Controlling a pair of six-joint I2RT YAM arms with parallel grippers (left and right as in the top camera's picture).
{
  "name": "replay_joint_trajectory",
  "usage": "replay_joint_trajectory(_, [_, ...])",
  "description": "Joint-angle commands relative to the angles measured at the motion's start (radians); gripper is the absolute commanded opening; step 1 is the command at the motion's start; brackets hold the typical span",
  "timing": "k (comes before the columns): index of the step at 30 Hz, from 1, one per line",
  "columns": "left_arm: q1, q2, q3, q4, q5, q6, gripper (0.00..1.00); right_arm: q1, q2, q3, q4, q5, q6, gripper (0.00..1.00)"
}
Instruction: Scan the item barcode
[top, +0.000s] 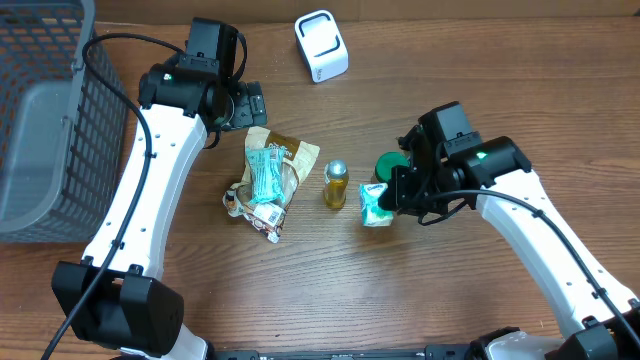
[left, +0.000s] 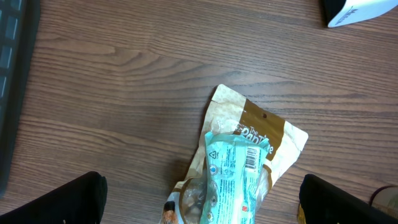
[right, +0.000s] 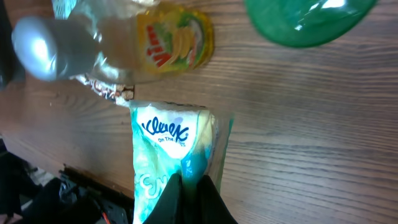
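Wooden table (top: 480, 80) carries a grey basket (top: 60, 120) at the left edge and a white scanner (top: 321, 45) at the back. The right gripper (top: 393, 197) is clamped on one end of a tissue pack (right: 168, 143), just beside a silver-capped bottle (top: 335, 184) and a green lid (top: 388, 165). The left gripper (top: 248, 105) hangs with jaws wide apart above a teal packet (left: 233, 171) lying on a brown bag (left: 261, 127).

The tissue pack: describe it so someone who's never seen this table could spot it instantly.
On the wooden table, look right of centre, at the right end effector. The tissue pack is pinched in it, beside the silver-capped yellow bottle. Its white-and-teal wrapper alone reads Kleenex.
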Motion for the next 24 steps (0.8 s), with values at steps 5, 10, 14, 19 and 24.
replay_joint_trajectory(5, [-0.006,-0.012,0.017,0.0,-0.01,0.015,1.0,0.011,-0.013,0.002,0.002,-0.036,-0.006,0.04])
replay_joint_trajectory(10, [-0.006,-0.012,0.017,0.0,-0.01,0.015,1.0,0.021,-0.013,0.002,-0.022,-0.074,-0.006,0.04])
replay_joint_trajectory(14, [-0.006,-0.012,0.017,0.0,-0.01,0.015,1.0,0.057,-0.012,-0.008,-0.02,-0.074,0.002,0.04])
replay_joint_trajectory(19, [-0.006,-0.012,0.017,0.0,-0.01,0.015,1.0,0.12,-0.01,-0.028,0.018,-0.073,0.043,0.04])
replay_joint_trajectory(24, [-0.006,-0.012,0.017,0.0,-0.01,0.015,1.0,0.203,-0.009,-0.081,0.128,-0.066,0.167,0.04])
